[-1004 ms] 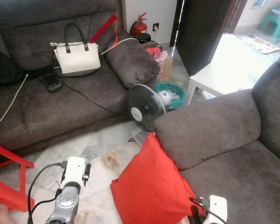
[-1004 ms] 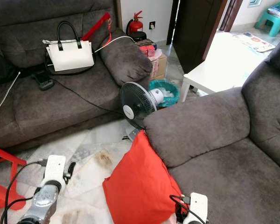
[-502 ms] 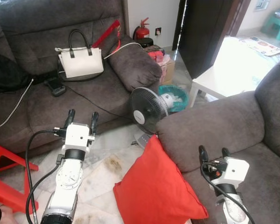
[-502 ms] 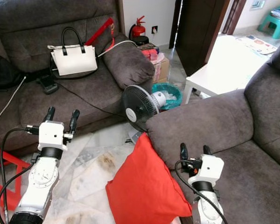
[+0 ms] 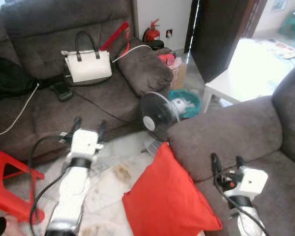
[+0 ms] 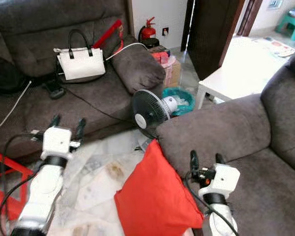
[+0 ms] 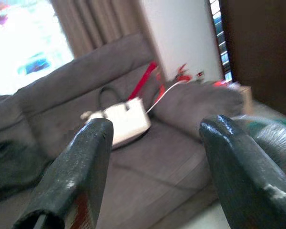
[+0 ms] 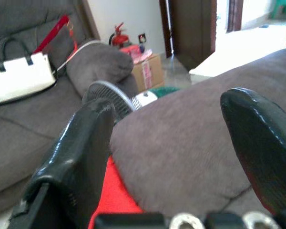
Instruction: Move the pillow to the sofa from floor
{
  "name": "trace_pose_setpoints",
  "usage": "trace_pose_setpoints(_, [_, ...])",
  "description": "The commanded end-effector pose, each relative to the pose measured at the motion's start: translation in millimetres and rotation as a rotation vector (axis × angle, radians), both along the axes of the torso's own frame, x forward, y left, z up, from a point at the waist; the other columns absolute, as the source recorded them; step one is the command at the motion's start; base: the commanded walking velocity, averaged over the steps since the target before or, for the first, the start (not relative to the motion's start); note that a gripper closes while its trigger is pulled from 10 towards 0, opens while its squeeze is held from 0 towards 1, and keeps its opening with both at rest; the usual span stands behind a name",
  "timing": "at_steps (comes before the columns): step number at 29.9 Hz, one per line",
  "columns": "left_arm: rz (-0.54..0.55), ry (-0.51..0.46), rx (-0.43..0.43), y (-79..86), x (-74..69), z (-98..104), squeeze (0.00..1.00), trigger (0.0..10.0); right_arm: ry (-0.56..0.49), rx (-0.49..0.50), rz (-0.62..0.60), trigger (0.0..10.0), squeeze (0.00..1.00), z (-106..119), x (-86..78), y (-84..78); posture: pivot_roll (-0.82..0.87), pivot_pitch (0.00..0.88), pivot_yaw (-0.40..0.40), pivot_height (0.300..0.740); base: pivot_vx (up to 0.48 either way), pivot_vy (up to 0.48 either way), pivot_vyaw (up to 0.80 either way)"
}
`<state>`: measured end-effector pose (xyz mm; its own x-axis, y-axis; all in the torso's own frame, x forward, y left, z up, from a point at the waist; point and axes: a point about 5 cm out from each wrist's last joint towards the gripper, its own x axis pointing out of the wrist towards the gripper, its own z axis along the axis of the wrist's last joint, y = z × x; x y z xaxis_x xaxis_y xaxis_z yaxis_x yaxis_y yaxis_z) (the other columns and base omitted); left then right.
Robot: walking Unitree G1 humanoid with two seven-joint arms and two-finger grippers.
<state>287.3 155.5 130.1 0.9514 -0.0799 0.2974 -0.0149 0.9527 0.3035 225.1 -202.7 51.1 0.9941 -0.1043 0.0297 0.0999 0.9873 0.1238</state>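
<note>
Pillow (image 5: 169, 199): bright red, soft cloth, square, standing on one corner on the pale tiled floor (image 5: 110, 167), leaning against the arm of the near grey sofa (image 6: 221, 130). Top corner pointing up at the fan (image 5: 157, 112), long line running corner to corner, from up near the fan down toward the robot.

Going left to right: red plastic stool (image 5: 7, 184) out to the left of the left gripper (image 6: 67, 127). Left gripper raised over the floor, two black fingers (image 7: 81, 167) spread apart, holding nothing, aimed at the far grey fuzzy sofa (image 5: 49, 93) with a white handbag (image 6: 79, 61) on it. Pillow down and to the right of that gripper, well apart from it. Round black fan just behind the pillow's top corner. Right gripper (image 5: 225, 163) next, over the near sofa's seat, fingers (image 8: 76, 162) spread apart too, empty. Pillow just beside this gripper, on its left, not touching. Near sofa arm fat, rounded, soft-looking.
</note>
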Motion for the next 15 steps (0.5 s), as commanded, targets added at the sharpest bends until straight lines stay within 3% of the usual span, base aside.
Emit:
trace_pose_setpoints(1, [-0.029, 0.031, 0.017, -5.6, 1.8, -2.1, 0.00, 10.0, -0.013, -0.001, -0.019, 10.0, 0.00, 7.5, 0.9, -6.0, 0.02, 0.000, 0.039, 0.740, 0.000, 0.000, 0.00])
trace_pose_setpoints(9, [-0.089, 0.036, 0.022, -28.5, 14.0, 1.7, 0.00, 10.0, -0.030, -0.025, -0.066, 10.0, 0.00, 18.8, -1.0, -22.6, -0.01, 0.000, 0.063, 0.740, 0.000, 0.000, 0.00])
trace_pose_setpoints(15, [-0.130, 0.053, 0.040, -39.9, 19.9, 2.7, 0.00, 10.0, -0.035, -0.024, -0.081, 10.0, 0.00, 21.0, -5.0, -23.0, -0.04, 0.000, 0.111, 0.740, 0.000, 0.000, 0.00])
